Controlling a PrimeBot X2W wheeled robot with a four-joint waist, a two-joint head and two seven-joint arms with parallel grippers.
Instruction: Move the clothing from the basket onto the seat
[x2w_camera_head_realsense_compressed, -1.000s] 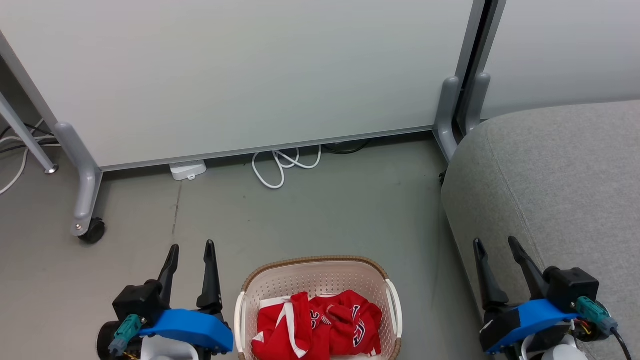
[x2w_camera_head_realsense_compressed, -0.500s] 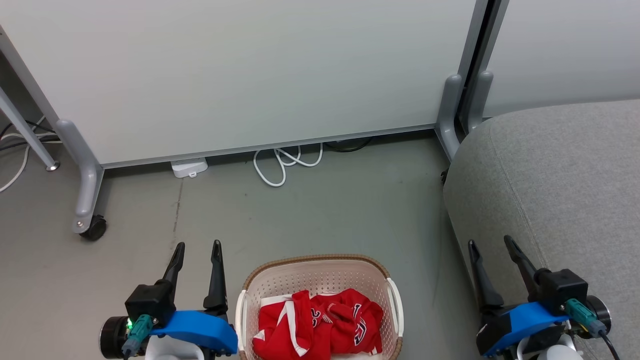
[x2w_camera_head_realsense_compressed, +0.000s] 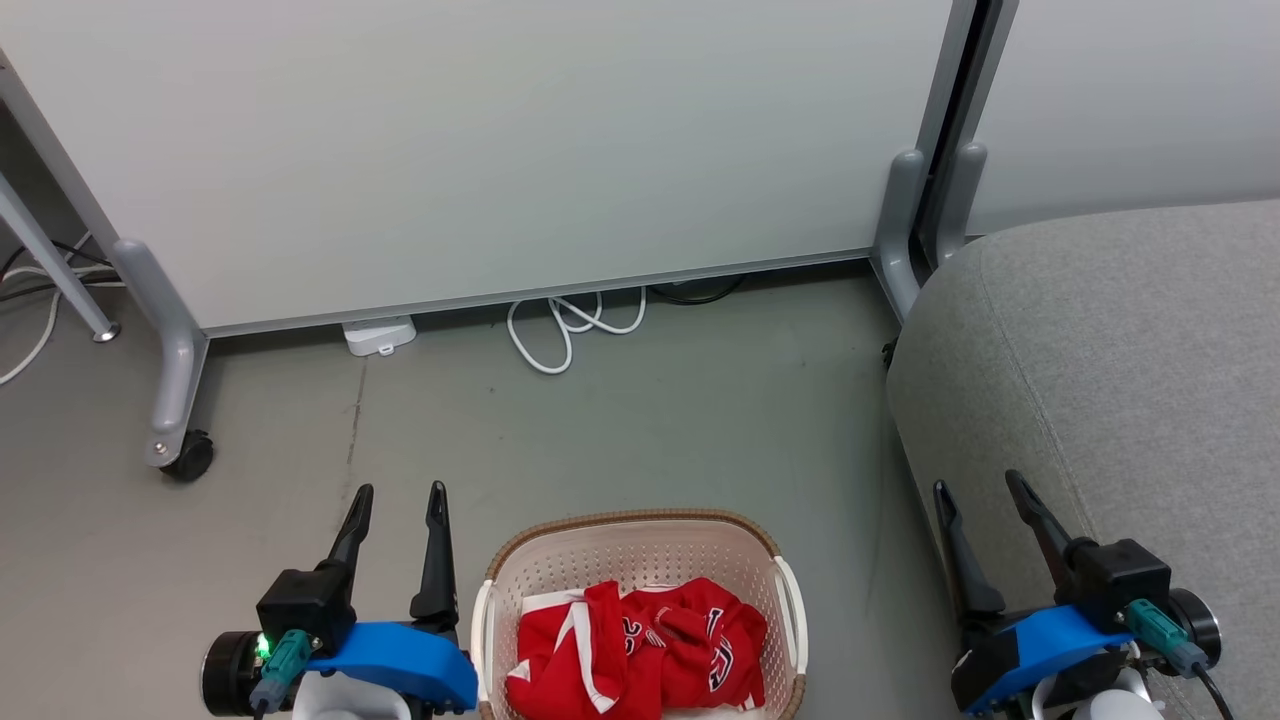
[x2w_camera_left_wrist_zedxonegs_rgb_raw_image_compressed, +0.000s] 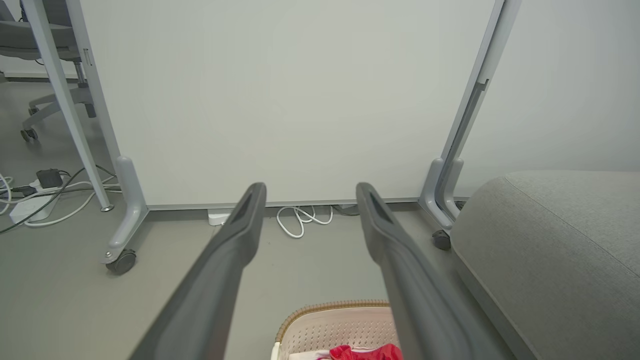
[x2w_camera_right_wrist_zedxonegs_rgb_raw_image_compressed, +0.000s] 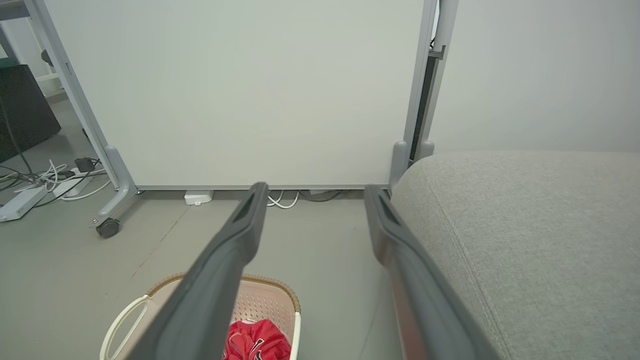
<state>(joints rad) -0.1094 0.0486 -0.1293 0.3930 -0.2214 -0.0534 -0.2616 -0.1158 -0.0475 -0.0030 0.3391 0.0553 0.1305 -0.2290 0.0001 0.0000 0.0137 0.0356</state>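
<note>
In the head view, the clothing (x2w_camera_head_realsense_compressed: 640, 655) is a red heap in the basket (x2w_camera_head_realsense_compressed: 630, 522), down at 6 o'clock on the floor (x2w_camera_head_realsense_compressed: 620, 430). The heap spreads from 9 to 3 o'clock.

Your left hand (x2w_camera_head_realsense_compressed: 400, 490) is wide open and holds nothing. The heap lies at 4 o'clock from it, just beside.

Your right hand (x2w_camera_head_realsense_compressed: 975, 483) is wide open and empty too. From it the heap is at 8 o'clock, farther off, so I think the left is nearer.

The seat (x2w_camera_head_realsense_compressed: 1120, 350) is at 2 o'clock from the basket.
</note>
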